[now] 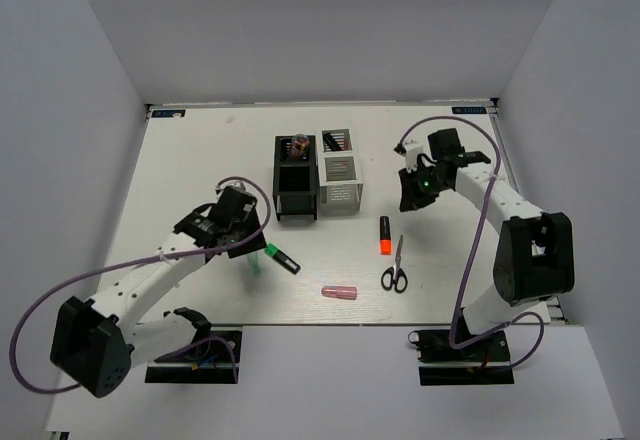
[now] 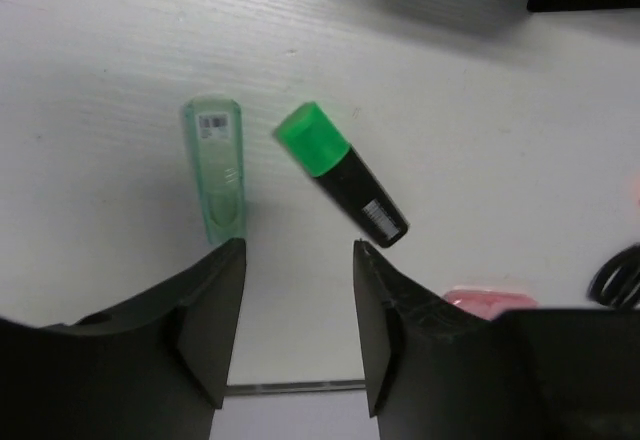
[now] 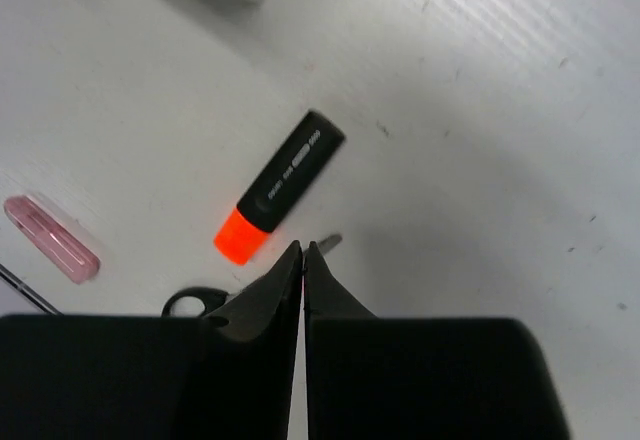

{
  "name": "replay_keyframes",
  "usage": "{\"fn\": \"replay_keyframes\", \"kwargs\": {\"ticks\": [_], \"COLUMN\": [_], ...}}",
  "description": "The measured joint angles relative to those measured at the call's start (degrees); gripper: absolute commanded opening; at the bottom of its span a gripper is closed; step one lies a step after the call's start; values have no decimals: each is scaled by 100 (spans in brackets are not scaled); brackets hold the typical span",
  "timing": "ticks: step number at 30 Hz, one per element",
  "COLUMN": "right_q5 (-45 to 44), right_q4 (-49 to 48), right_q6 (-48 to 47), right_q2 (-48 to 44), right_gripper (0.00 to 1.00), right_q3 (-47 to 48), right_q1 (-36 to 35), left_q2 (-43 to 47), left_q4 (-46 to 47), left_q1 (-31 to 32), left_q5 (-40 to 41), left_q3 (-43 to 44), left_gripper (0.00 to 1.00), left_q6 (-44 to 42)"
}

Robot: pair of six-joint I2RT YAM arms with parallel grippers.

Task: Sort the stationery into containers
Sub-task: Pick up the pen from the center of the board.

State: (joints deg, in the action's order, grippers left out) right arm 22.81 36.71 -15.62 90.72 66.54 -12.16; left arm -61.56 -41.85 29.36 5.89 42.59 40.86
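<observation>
The left gripper (image 2: 297, 252) is held part-open, the right gripper (image 3: 303, 250) closed, both empty; the pale green tube (image 2: 215, 175) may be knocked if the green highlighter (image 2: 345, 185) is taken.

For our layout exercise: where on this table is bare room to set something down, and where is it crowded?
Bare: the table left of the black organiser, and the far strip behind it and the white organiser. Crowded: the near middle: green highlighter, pink tube, scissors, orange highlighter.
</observation>
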Motion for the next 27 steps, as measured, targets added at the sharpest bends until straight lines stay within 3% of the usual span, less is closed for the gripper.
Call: {"fn": "replay_keyframes", "kwargs": {"ticks": [5,10,27], "right_q5": [-197,-186,299], "right_q4": [-2,-195,-509], "right_q6": [164,291,560], "right_q2": [-166,-549,-839], "right_gripper": [10,11,11], "right_q3": [-372,-557,-872], "right_q1": [2,52,551], "left_q2": [-992,-1727,-2874], "left_q4": [-345,-450,109], "left_q1": [863,1248,1397], "left_q5": [1049,1665,2227], "left_q3": [654,756,848], "left_gripper": [64,67,63], "left_q6": [1600,2651,3807]}}
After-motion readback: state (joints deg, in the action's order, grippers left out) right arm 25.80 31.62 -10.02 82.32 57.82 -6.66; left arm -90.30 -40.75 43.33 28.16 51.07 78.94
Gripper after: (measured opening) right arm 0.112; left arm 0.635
